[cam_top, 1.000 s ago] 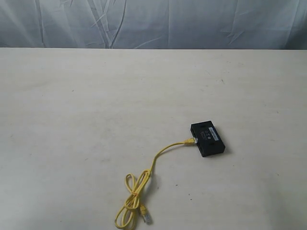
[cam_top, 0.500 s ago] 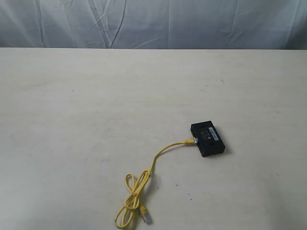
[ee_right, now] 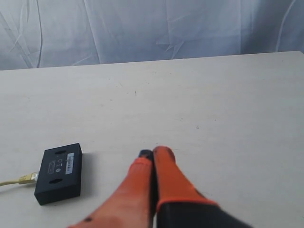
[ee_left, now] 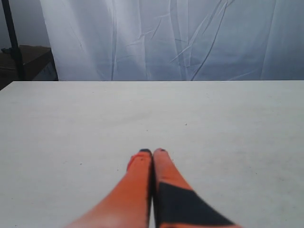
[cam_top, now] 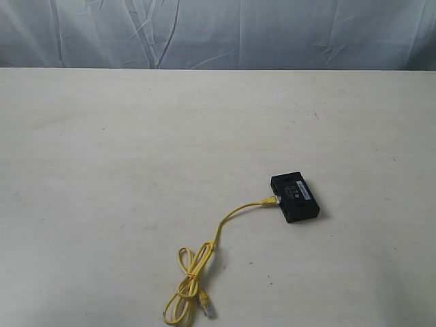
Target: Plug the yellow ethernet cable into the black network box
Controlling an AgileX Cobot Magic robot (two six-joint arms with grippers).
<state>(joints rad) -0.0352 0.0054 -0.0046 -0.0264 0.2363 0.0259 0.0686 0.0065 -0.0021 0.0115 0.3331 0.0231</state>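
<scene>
The black network box [cam_top: 294, 198] is seen lying flat on the pale desk [cam_top: 122, 150], in the lower right part of the exterior view, with a white label strip [ee_right: 70, 163] on its top face. The yellow ethernet cable [cam_top: 225, 219] is laid out to the lower left of the box: one plug [cam_top: 270, 201] is met with the box's left side and appears to be inserted there, though how deeply cannot be told. From that end the cord is curved down toward the bottom edge of the frame, where it is gathered into loose loops [cam_top: 185, 286], and the free plug [cam_top: 208, 310] is left lying just beside them. A creased grey cloth [cam_top: 218, 30] is hung behind the desk. The left gripper [ee_left: 152, 152] is held closed over bare desk, nothing being gripped. The right gripper [ee_right: 152, 153] is likewise closed and empty, and is kept near the box without touching it.
</scene>
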